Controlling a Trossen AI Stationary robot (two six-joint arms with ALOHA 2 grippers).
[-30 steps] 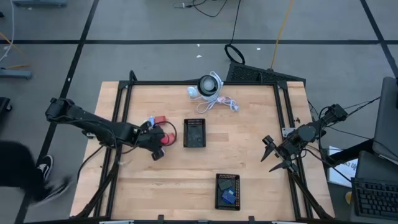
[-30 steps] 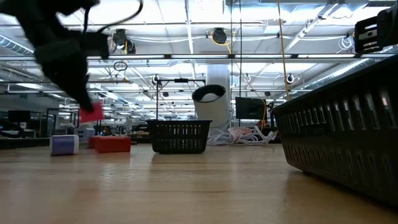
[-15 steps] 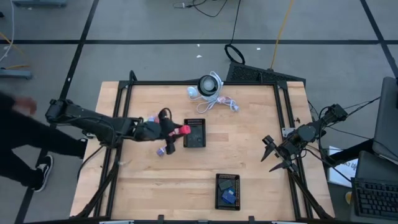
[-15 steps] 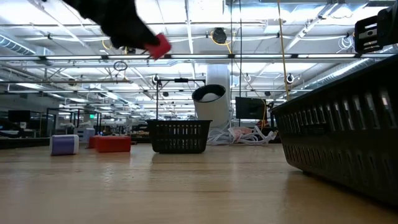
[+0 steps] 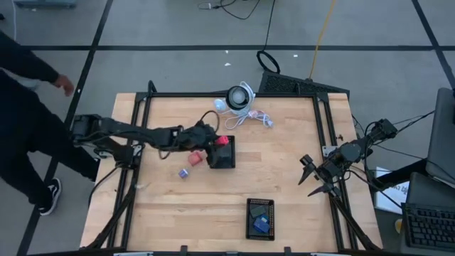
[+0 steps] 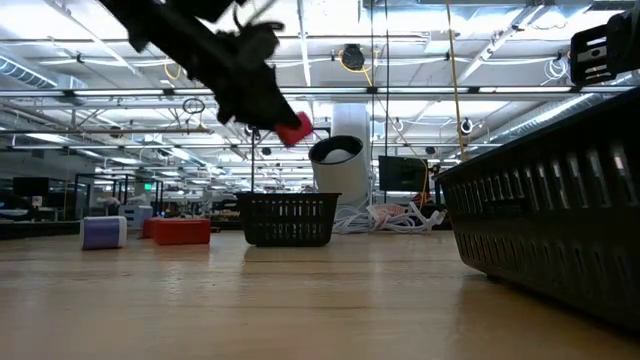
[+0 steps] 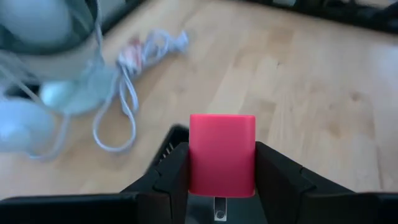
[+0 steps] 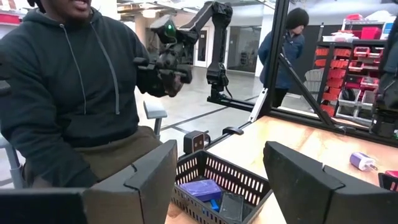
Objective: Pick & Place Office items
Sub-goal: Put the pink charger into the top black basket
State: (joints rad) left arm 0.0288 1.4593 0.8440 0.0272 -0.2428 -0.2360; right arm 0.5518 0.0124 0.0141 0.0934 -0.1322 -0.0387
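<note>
The left gripper (image 5: 215,140) is reaching across the table (image 5: 284,178) and hanging over the near edge of the middle black tray (image 5: 223,158), its fingers (image 7: 283,177) pinching a red block (image 7: 222,154) between them. In the low view that red block (image 6: 294,130) is sitting in the air above the tray (image 6: 288,219), not touching it. Another red piece (image 5: 196,156) is lying on the wood just beside the tray's left side, and a small blue-purple piece (image 5: 183,173) is resting a little further toward the table's front, apart from both. A second black tray (image 5: 260,217) near the front edge is holding blue items (image 8: 202,188). The white round device (image 5: 237,97) with its coiled cable (image 5: 257,117) is sitting at the back of the table, near the left gripper but apart from it. The right gripper (image 5: 311,180) is waiting at the table's right edge, fingers (image 8: 149,180) spread apart and holding nothing. A person in a dark hoodie (image 8: 68,93) is sitting beyond the table.
</note>
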